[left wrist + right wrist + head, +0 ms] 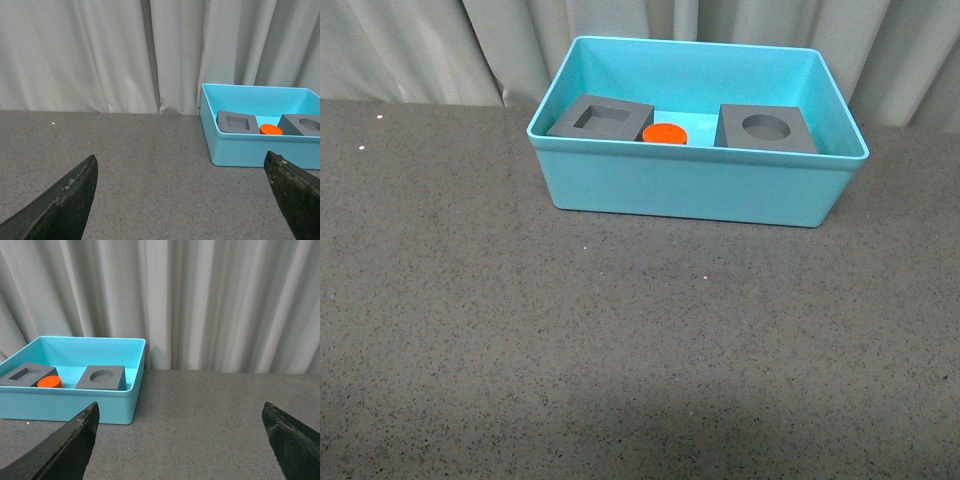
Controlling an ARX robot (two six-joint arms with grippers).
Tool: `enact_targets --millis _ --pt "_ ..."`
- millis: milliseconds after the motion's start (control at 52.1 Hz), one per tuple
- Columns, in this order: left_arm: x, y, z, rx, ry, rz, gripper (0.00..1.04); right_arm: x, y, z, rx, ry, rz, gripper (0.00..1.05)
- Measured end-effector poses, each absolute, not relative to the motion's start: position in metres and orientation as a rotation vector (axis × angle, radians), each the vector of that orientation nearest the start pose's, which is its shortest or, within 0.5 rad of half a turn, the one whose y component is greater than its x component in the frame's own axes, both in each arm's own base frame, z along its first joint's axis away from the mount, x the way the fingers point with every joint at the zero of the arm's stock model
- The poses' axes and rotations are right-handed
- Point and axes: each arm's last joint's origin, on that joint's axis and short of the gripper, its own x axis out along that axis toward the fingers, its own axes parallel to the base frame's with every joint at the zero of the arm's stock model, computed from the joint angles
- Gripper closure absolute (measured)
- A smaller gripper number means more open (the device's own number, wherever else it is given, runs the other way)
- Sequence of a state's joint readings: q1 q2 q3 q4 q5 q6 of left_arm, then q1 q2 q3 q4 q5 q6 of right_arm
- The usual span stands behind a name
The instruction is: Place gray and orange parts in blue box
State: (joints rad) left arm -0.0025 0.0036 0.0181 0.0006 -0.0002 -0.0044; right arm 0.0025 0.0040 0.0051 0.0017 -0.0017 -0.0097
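The blue box [690, 190] stands at the far middle of the table. Inside it lie the gray cube with a square recess [601, 118] on the left, the orange cylinder [665, 134] in the middle, and the gray cube with a round recess [767, 128] on the right. The box also shows in the left wrist view [240, 150] and in the right wrist view [70, 407] with all three parts in it. My left gripper [182, 200] is open and empty, over bare table left of the box. My right gripper [180, 440] is open and empty, right of the box. Neither arm shows in the front view.
The dark speckled tabletop [620, 340] stretches in front of and beside the box. Pale gray curtains [440, 50] hang along the table's far edge, close behind the box.
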Motion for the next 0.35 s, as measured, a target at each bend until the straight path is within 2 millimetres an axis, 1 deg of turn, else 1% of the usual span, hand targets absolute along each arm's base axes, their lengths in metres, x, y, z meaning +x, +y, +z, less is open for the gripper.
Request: enact_targets --millis 345 --pt "0.0968 -0.0002 0.1695 -0.004 -0.015 -0.002 0.07 0.0976 0.0003 0.1651 -0.01 -0.003 0.004 0.1"
